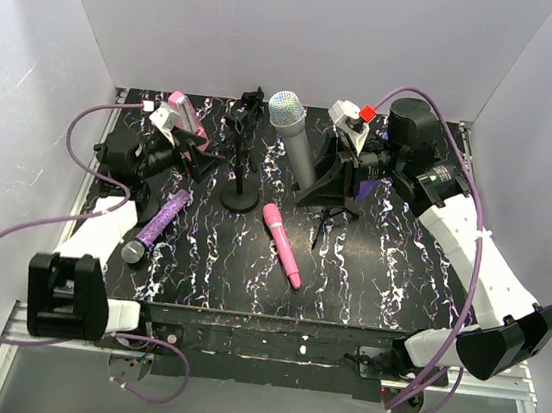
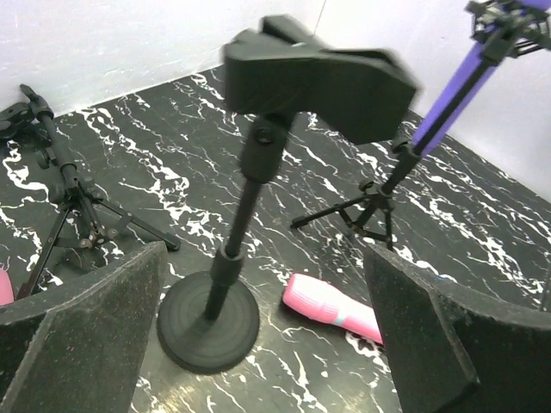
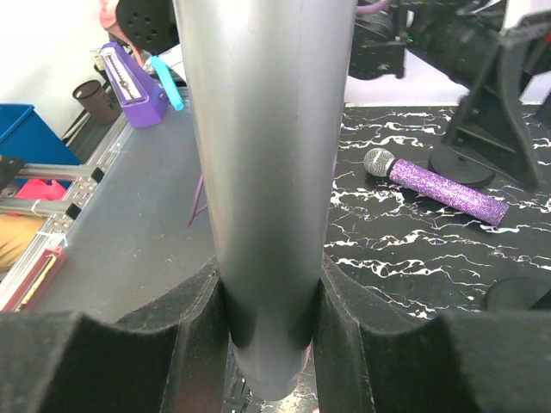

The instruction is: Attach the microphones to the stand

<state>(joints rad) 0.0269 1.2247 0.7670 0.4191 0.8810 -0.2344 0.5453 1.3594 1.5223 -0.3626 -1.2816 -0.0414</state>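
2 mics lie loose on the surface [image 1: 368, 278]: the pink mic [image 1: 282, 245] in the middle and the glitter mic [image 1: 158, 224] beside the left arm. The purple mic [image 2: 456, 95] already sits in a tripod stand [image 2: 370, 206].

The right fingers [image 3: 129, 353] are clamped on the barrel of the silver mic [image 3: 263, 172], carrying it above the surface near the round stand [image 2: 219, 284]. The left fingers [image 2: 77, 335] gape wide and hold nothing, facing that stand.

The likely trouble is the stand. Its disc base is small and its post thin, so pressing the mic into the stiff black clip [image 2: 323, 73] may tip or push it unless the left fingers steady it. The silver barrel looks smooth and satin, and it could slip through the grainy dark pads under that push. The tripod stand is close and could be knocked.

The glitter mic looks rough and sparkly with a mesh head. The pink mic is glossy and tapered. The surface is black with white veins.
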